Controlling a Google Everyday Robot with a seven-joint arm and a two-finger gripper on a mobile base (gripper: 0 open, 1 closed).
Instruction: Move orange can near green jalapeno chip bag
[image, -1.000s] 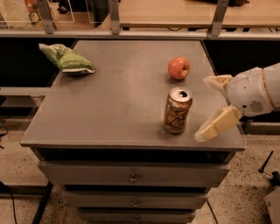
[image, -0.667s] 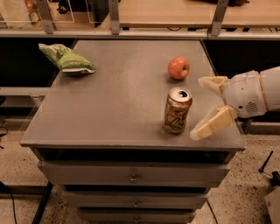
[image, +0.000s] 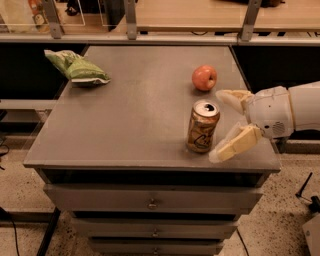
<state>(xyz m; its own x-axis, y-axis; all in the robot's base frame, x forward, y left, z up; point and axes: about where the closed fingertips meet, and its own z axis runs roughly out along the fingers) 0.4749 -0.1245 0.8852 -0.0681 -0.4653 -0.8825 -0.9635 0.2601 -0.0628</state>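
Note:
The orange can (image: 202, 127) stands upright near the front right of the grey cabinet top (image: 130, 115); it is golden-orange with dark script and a silver top. The green jalapeno chip bag (image: 76, 67) lies at the far left corner, far from the can. My gripper (image: 222, 122) reaches in from the right, open, its two cream fingers spread just right of the can. One finger (image: 231, 97) is behind the can's right side, the other (image: 234, 144) in front of it. Neither visibly touches the can.
A red-orange apple (image: 204, 77) sits behind the can, close to the upper finger. The cabinet has drawers below (image: 150, 200). A wooden shelf with metal posts (image: 131, 19) runs behind the cabinet. The top's front edge is close to the can.
My gripper has moved left toward the can, so its open fingers now sit closer to the can's right side. The can, apple and bag have not moved.

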